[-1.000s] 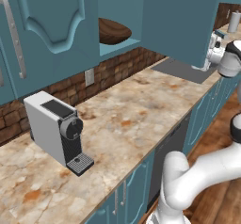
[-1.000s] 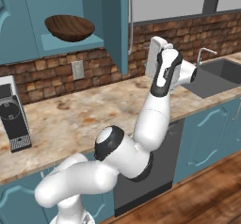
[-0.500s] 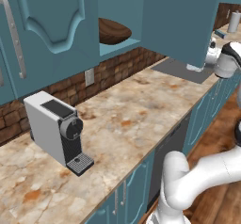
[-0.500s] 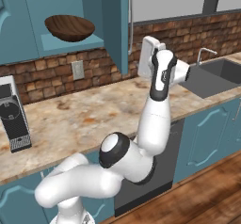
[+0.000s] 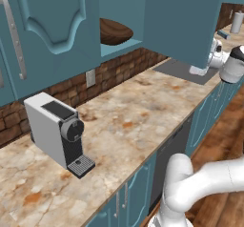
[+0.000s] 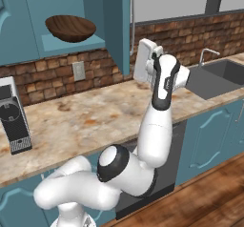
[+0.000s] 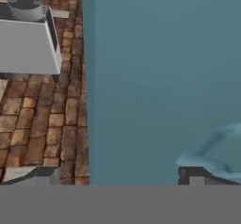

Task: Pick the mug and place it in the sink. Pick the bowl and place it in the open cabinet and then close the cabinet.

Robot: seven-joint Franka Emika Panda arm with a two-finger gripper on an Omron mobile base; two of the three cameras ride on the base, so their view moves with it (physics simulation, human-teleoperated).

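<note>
hand [image 6: 139,61] spread wide beside open cabinet [image 6: 116,25] door edge, bowl [image 6: 70,28] inside

The arm [image 6: 157,126] is built of glossy white, rounded, tube-like segments that swell at each bend. Dark, nearly black round caps sit at the joints, one large disc low down [image 6: 113,163] and a dark band along the upper link [image 6: 167,80]. The hand [image 6: 144,60] is a flat white block. In the hand view, the finger tips [image 7: 190,173] seem small, dark and squarish, though blurred.
</note>
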